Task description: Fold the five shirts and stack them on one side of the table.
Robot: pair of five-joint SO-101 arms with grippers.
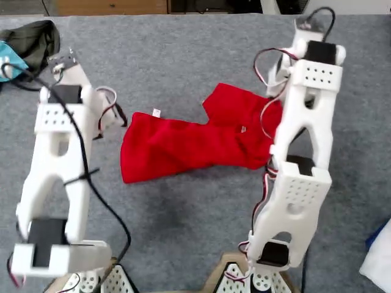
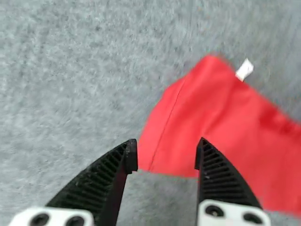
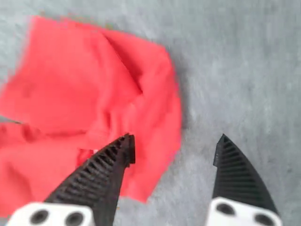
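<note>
A red shirt lies crumpled and partly folded near the middle of the grey desk, a white tag at its far left corner. The left claw hangs open just above the shirt's left edge, jaws spread and gripping nothing. The right claw, also open and empty, straddles the shirt's right edge. A dark bundle of cloth sits at the desk's far left corner.

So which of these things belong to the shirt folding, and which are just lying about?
Job: red shirt, left gripper, right gripper, both open.
Lying about: dark bundle, teal cloth, white item; possibly other shirts, cannot tell.
</note>
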